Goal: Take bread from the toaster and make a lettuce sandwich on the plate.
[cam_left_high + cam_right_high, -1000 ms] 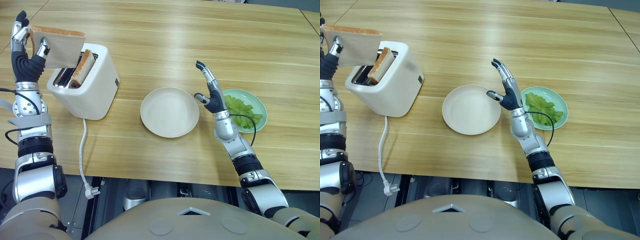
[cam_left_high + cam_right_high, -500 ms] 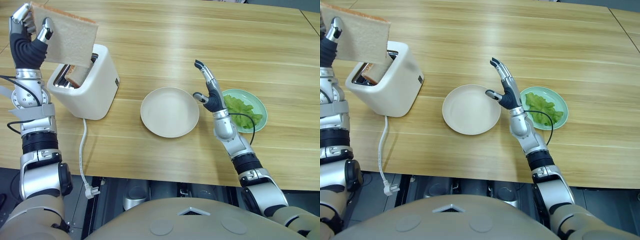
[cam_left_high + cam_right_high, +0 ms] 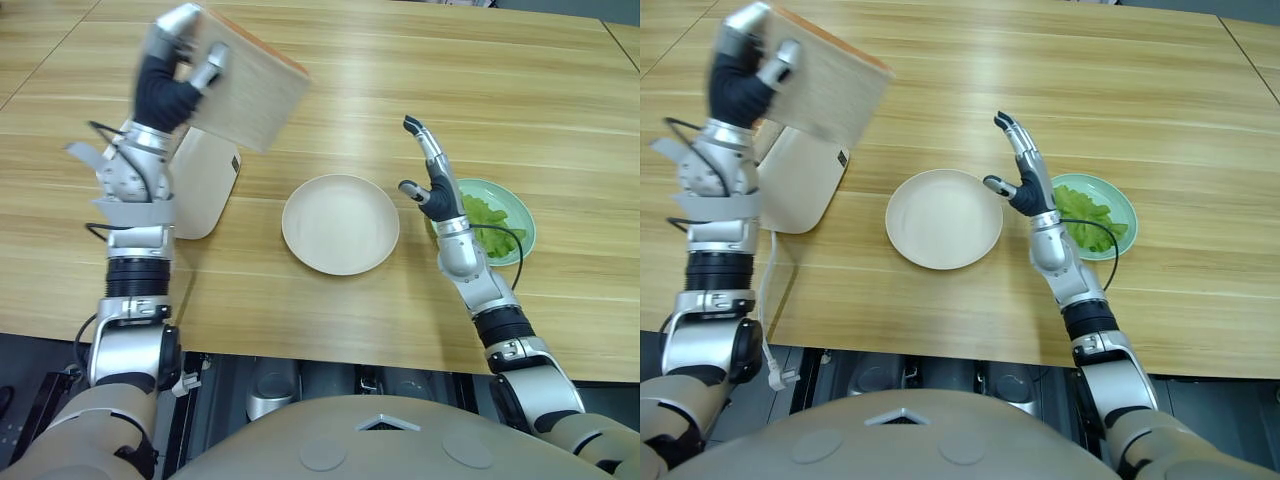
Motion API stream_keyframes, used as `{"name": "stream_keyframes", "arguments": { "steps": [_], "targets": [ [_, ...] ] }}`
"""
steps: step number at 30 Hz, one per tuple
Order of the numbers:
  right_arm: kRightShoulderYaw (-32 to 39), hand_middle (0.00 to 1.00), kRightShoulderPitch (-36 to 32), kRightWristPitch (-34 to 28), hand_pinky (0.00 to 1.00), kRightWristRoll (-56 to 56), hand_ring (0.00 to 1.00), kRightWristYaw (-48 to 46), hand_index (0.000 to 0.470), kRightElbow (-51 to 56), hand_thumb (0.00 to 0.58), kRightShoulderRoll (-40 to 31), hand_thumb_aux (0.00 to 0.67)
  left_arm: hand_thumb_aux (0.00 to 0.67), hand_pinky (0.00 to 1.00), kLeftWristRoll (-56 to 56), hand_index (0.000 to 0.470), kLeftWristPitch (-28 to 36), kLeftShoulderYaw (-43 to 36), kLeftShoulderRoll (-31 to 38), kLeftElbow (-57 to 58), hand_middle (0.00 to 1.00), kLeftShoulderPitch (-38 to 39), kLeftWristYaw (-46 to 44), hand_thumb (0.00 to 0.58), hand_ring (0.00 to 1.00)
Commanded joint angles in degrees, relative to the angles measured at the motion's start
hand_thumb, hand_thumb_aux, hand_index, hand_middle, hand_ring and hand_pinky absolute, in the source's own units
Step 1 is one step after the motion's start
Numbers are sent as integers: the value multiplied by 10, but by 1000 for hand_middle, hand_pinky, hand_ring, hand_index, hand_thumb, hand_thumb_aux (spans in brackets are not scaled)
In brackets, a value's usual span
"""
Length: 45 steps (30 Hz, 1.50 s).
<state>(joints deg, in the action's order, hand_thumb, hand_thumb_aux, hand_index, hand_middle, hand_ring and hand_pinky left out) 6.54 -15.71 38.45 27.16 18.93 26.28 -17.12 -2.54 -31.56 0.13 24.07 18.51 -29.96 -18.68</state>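
Note:
My left hand (image 3: 172, 75) is shut on a slice of bread (image 3: 248, 92) and holds it in the air above and right of the white toaster (image 3: 208, 190). The hand and wrist cover most of the toaster's top, so its slots are hidden. A cream plate (image 3: 340, 224) sits bare in the middle of the table. My right hand (image 3: 432, 178) stands open, fingers up, between the plate and a green dish of lettuce (image 3: 495, 218).
The toaster's white cord (image 3: 767, 300) runs down over the table's front edge. Bare wooden table (image 3: 420, 70) stretches behind the plate and the dish.
My left hand has carried the bread slice up and to the right, away from the toaster toward the plate. The right hand has shifted slightly to the right.

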Motion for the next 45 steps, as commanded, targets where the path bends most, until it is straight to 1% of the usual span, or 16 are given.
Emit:
{"name": "stream_keyframes", "arguments": {
  "steps": [1, 8, 17, 26, 27, 29, 30, 31, 32, 33, 38, 39, 41, 43, 44, 45],
  "targets": [
    [-37, 0, 11, -36, 0, -7, 0, 9, 0, 10, 0, -33, 0, 670, 1000, 33, 460, -8, -52, -18, 78, 1000, -23, -54, 580, 1000],
    [-64, 0, 25, -116, 0, 28, 0, 43, 0, 40, 0, -87, 0, 670, 1000, 93, 460, -18, -130, -64, 213, 1000, -65, -110, 580, 1000],
    [-15, 0, 59, -241, 0, 142, 0, 105, 0, 100, 0, -157, 0, 670, 1000, 142, 460, -33, -170, -115, 381, 1000, -132, -129, 580, 1000],
    [53, 0, 44, -271, 0, 183, 0, 142, 0, 210, 0, -174, 0, 670, 1000, 198, 460, -26, -195, -139, 481, 1000, -163, -100, 580, 1000],
    [59, 0, 42, -272, 0, 184, 0, 145, 9, 214, 23, -174, 13, 670, 1000, 205, 460, -24, -198, -141, 490, 1000, -167, -93, 580, 1000],
    [69, 0, 39, -274, 0, 184, 0, 151, 70, 224, 164, -173, 102, 670, 1000, 215, 460, -21, -201, -143, 504, 1000, -172, -81, 580, 1000],
    [74, 0, 36, -274, 0, 184, 0, 153, 133, 228, 288, -172, 194, 670, 1000, 218, 460, -19, -201, -145, 510, 1000, -175, -77, 580, 1000],
    [79, 0, 34, -275, 0, 183, 0, 156, 177, 233, 360, -172, 257, 670, 1000, 221, 460, -18, -201, -146, 515, 1000, -177, -73, 580, 1000],
    [82, 0, 31, -275, 0, 183, 0, 158, 177, 237, 360, -172, 257, 670, 1000, 226, 460, -15, -201, -146, 519, 1000, -179, -65, 580, 1000],
    [85, 0, 30, -275, 0, 182, 0, 159, 251, 240, 460, -171, 365, 575, 1000, 232, 395, -12, -202, -146, 523, 1000, -181, -57, 568, 1000],
    [94, 0, 27, -275, 0, 178, 0, 167, 269, 245, 480, -174, 391, 515, 1000, 249, 354, -5, -207, -149, 535, 1000, -186, -27, 549, 1000],
    [94, 0, 27, -274, 0, 177, 0, 170, 276, 244, 487, -174, 402, 470, 1000, 254, 323, -4, -208, -150, 537, 1000, -187, -21, 528, 1000],
    [95, 0, 27, -271, 0, 174, 0, 177, 308, 239, 517, -174, 449, 428, 1000, 261, 294, -2, -212, -151, 539, 1000, -188, -8, 505, 1000],
    [96, 0, 27, -268, 0, 173, 0, 184, 330, 233, 534, -173, 481, 342, 1000, 268, 235, -1, -214, -152, 542, 1000, -188, 3, 441, 1000],
    [95, 0, 28, -267, 0, 172, 0, 189, 330, 228, 534, -173, 481, 342, 1000, 271, 235, 0, -216, -152, 542, 1000, -187, 7, 441, 1000],
    [94, 0, 29, -265, 0, 171, 0, 194, 361, 223, 553, -173, 525, 213, 1000, 274, 146, -1, -217, -151, 543, 1000, -187, 10, 310, 1000]
  ]
}}
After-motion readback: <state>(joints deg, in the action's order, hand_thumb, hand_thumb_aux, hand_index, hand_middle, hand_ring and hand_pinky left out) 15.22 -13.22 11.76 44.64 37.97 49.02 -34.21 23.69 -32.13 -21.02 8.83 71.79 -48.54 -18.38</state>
